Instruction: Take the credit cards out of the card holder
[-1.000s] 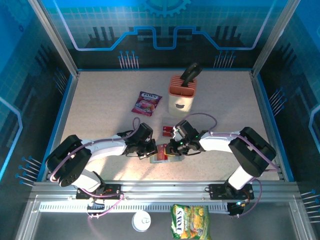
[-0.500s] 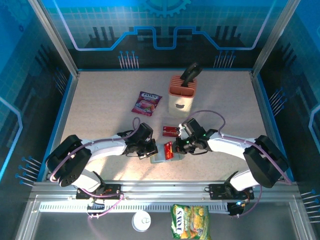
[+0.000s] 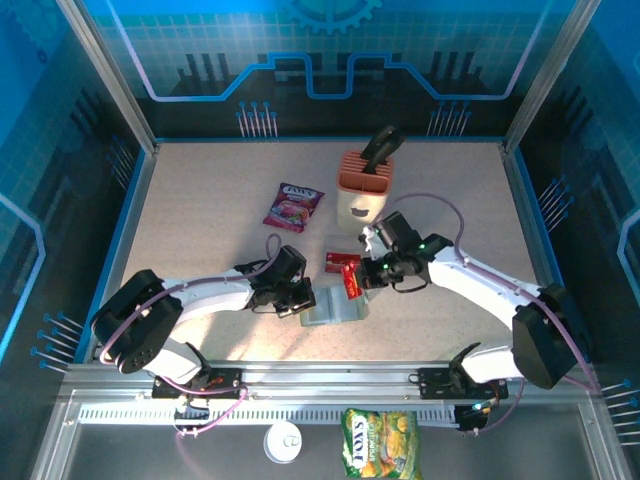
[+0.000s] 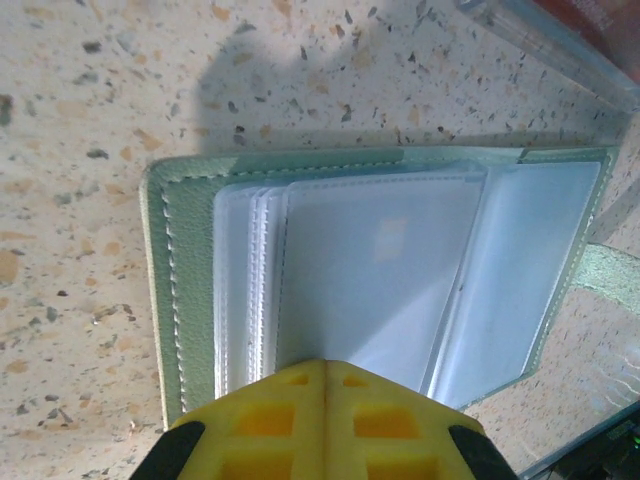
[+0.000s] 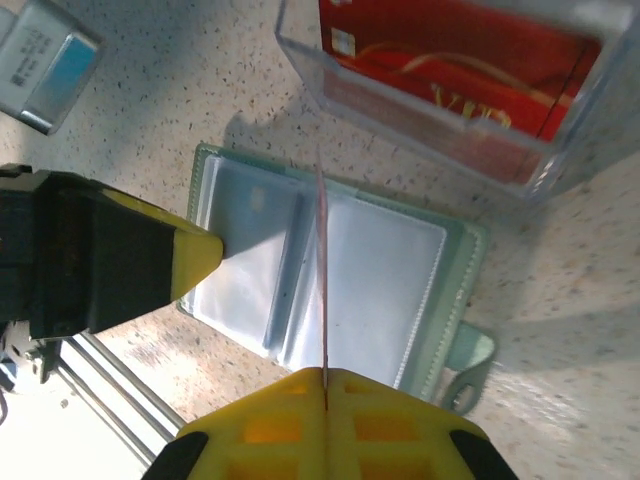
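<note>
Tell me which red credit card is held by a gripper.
The red credit card pinched edge-on in the right gripper, over the open card holder. The other red card lies flat inside the clear tray.

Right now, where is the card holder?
In the top view, the card holder lies open at the front centre of the table, the left gripper touching its left edge.

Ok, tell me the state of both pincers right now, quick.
Left pincer: closed, tips at the edge of the open card holder.
Right pincer: closed, holding a red card.
</note>
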`<action>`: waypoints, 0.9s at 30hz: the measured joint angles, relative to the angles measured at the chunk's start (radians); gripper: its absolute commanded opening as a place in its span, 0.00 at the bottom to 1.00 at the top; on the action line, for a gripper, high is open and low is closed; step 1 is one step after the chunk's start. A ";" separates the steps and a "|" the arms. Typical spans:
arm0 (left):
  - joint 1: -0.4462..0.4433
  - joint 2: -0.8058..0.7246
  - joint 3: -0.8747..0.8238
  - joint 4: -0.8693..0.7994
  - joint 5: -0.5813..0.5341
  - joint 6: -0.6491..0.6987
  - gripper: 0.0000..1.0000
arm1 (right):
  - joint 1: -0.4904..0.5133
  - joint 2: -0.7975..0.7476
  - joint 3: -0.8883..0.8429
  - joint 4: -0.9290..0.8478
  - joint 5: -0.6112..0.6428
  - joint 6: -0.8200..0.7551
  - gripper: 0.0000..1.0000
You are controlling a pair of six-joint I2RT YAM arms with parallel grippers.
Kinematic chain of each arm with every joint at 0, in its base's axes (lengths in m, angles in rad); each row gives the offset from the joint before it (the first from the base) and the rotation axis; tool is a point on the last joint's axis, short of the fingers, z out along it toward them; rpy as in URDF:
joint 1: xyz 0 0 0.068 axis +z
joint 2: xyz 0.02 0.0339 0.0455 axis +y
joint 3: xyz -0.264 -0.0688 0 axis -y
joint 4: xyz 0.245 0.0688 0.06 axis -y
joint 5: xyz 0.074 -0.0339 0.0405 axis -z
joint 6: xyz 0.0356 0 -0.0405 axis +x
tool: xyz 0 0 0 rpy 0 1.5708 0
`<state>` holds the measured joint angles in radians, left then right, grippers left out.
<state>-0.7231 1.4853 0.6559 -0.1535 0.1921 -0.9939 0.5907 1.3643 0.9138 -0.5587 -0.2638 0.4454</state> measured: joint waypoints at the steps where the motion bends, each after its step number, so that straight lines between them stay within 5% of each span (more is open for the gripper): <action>1: 0.000 -0.005 0.000 0.000 -0.005 0.001 0.00 | -0.003 0.001 0.037 -0.036 0.016 -0.041 0.00; 12: 0.000 -0.054 0.000 -0.001 -0.024 0.002 0.00 | -0.010 0.068 0.241 -0.232 0.127 -0.511 0.00; 27: 0.000 -0.123 -0.002 -0.058 -0.066 0.002 0.00 | -0.009 0.390 0.633 -0.479 0.163 -1.084 0.00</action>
<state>-0.7231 1.3624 0.6540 -0.2111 0.1261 -0.9924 0.5816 1.7542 1.5467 -1.0374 -0.1005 -0.6388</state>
